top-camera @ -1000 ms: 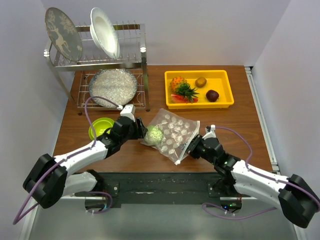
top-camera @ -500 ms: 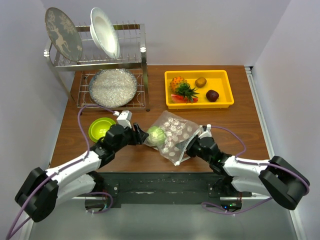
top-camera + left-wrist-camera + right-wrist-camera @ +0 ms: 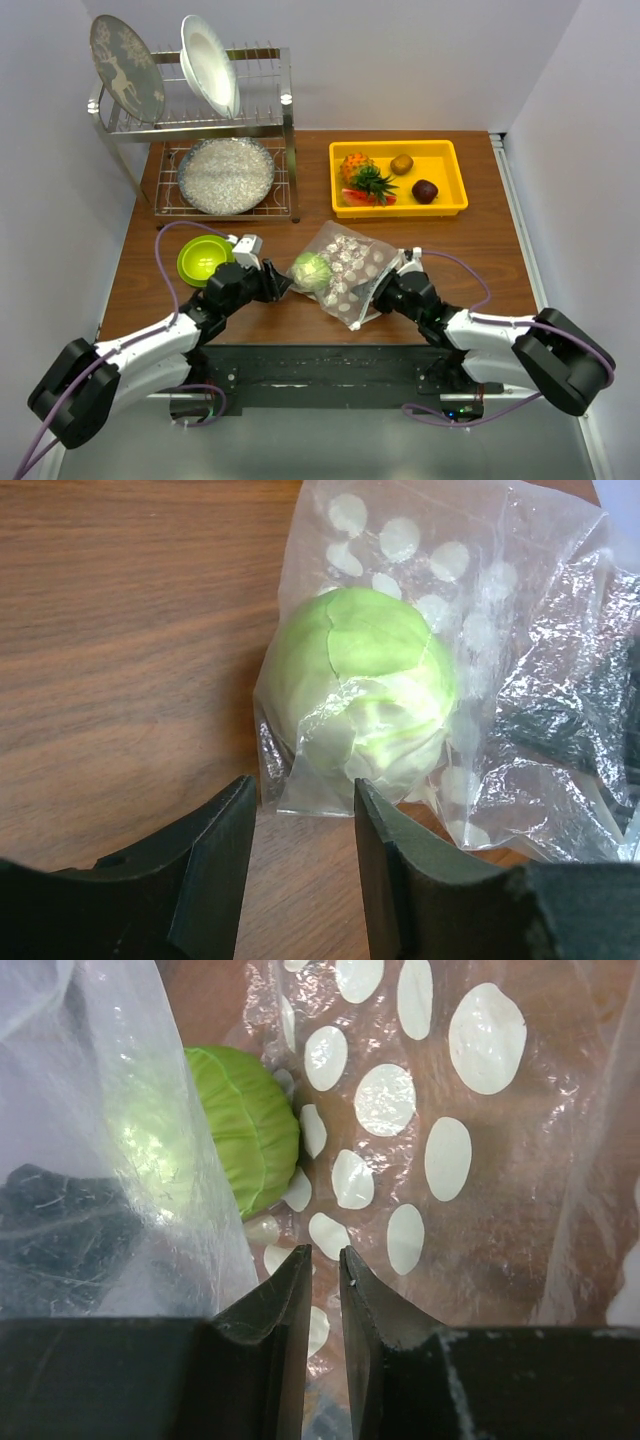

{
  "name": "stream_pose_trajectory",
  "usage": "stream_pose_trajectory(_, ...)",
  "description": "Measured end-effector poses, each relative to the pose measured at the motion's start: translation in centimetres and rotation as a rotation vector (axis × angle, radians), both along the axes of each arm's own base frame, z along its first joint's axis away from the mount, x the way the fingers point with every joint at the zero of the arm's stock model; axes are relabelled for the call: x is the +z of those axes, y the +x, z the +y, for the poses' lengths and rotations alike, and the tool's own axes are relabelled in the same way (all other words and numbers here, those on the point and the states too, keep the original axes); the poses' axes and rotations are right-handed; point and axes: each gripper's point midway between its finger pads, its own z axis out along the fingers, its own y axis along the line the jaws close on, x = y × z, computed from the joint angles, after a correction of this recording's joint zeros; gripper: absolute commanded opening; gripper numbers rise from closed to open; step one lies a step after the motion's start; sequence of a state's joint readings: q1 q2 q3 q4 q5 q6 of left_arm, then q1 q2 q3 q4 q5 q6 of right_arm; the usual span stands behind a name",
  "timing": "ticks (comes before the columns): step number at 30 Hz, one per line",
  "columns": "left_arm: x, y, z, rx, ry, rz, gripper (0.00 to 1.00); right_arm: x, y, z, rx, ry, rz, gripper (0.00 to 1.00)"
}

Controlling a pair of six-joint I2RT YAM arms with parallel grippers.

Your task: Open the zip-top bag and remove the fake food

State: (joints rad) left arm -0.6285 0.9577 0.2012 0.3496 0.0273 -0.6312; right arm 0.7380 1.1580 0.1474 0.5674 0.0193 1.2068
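Top external view: the zip-top bag (image 3: 350,268), clear plastic printed with white dots, lies crumpled at the middle of the wooden table (image 3: 480,240), between the two arms. A green round cabbage (image 3: 312,270) sits inside it at the end nearest the left arm. The left gripper (image 3: 277,283) is just beside that end of the bag; the left wrist view shows its black fingers (image 3: 215,845) spread apart, with a corner of the plastic reaching into the gap but not clamped, and the green cabbage just beyond the tips. The right gripper (image 3: 386,290) meets the opposite end of the bag. In the right wrist view its fingers (image 3: 265,1350) are drawn almost together, only a thin slit between them, and reach into the open bag, with dotted film rising on both sides and the green cabbage visible deeper inside. At the far side of the table a yellow tray (image 3: 400,211) holds a pineapple (image 3: 358,168), a kiwi (image 3: 402,163), a dark purple-red ball (image 3: 425,190) and a watermelon slice (image 3: 362,198). A lime-green bowl (image 3: 203,257) stands beside the left arm, and a dish rack (image 3: 215,122) with plates occupies the far left corner.
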Motion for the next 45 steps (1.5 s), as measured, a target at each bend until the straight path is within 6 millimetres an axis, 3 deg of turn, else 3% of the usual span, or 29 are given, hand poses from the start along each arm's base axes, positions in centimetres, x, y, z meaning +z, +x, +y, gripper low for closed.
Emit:
stream_pose_trajectory(5,0.1,0.3,-0.9,-0.037,-0.017,-0.026,0.44,-1.1,0.1,-0.1,0.010,-0.024,0.032,0.22)
stream_pose_trajectory(8,-0.1,0.5,-1.3,-0.054,-0.015,-0.031,0.31,-1.4,0.2,0.0,0.018,-0.031,0.044,0.22)
stream_pose_trajectory(9,-0.3,0.5,-1.3,-0.059,-0.010,-0.028,0.19,-1.5,0.2,0.1,0.021,-0.032,0.044,0.22)
stream_pose_trajectory(12,-0.7,0.7,-1.5,-0.069,0.007,-0.024,0.04,-1.3,0.5,0.4,0.030,-0.027,0.042,0.22)
stream_pose_trajectory(14,-0.4,0.8,-1.6,-0.075,0.010,-0.028,0.00,-1.0,0.8,0.6,0.032,-0.024,0.034,0.21)
stream_pose_trajectory(17,1.0,1.1,-2.0,-0.088,0.004,-0.045,0.00,-0.8,1.3,0.4,0.021,-0.024,0.030,0.20)
stream_pose_trajectory(24,7.5,2.2,-2.6,-0.091,-0.019,-0.126,0.00,-2.3,2.6,-1.9,-0.060,-0.052,0.066,0.19)
stream_pose_trajectory(27,8.5,2.4,-2.7,-0.091,-0.010,-0.124,0.00,-3.1,2.7,-2.4,-0.071,-0.067,0.085,0.18)
stream_pose_trajectory(31,8.0,2.1,-2.3,-0.084,0.022,-0.083,0.00,-3.6,2.5,-2.1,-0.053,-0.067,0.098,0.18)
stream_pose_trajectory(37,5.4,1.8,-0.3,-0.011,0.117,0.004,0.00,-3.5,2.9,-1.7,-0.035,-0.068,0.082,0.17)
stream_pose_trajectory(40,4.4,1.6,0.6,0.027,0.152,0.041,0.14,-3.5,3.1,-1.6,-0.023,-0.089,0.073,0.18)
stream_pose_trajectory(41,4.2,1.6,0.9,0.035,0.161,0.050,0.25,-3.4,3.1,-1.7,-0.020,-0.098,0.070,0.18)
stream_pose_trajectory(45,3.9,1.3,1.6,0.052,0.194,0.074,0.41,-2.2,3.2,-1.8,-0.006,-0.121,0.037,0.20)
